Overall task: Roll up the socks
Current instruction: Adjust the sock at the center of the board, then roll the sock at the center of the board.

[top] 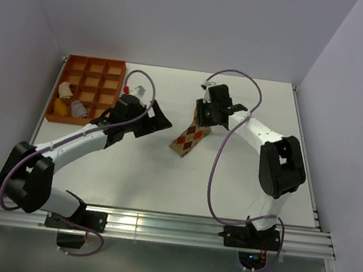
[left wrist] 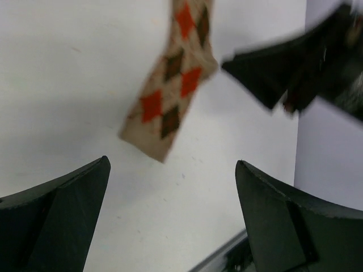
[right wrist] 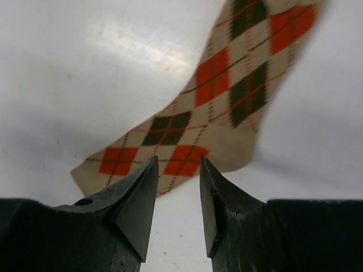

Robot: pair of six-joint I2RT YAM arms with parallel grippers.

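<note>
The tan argyle sock [top: 190, 139] with red and brown diamonds lies flat on the white table, also in the left wrist view [left wrist: 170, 96] and the right wrist view [right wrist: 215, 113]. My right gripper [top: 204, 120] hovers over its far end; its jaws [right wrist: 178, 160] stand a little apart with nothing between them, the sock just beyond the fingertips. My left gripper [top: 158, 122] is wide open and empty [left wrist: 170, 164], left of the sock. The right gripper shows blurred in the left wrist view [left wrist: 295, 62]. A small grey-white thing with a red bit [top: 137, 92] shows behind the left wrist; I cannot tell whether it is the grey-brown sock.
An orange compartment tray [top: 70, 59] stands at the back left with a few small fabric items [top: 70, 103] in its near-left cells. Purple cables loop above both arms. White walls close in the table on three sides.
</note>
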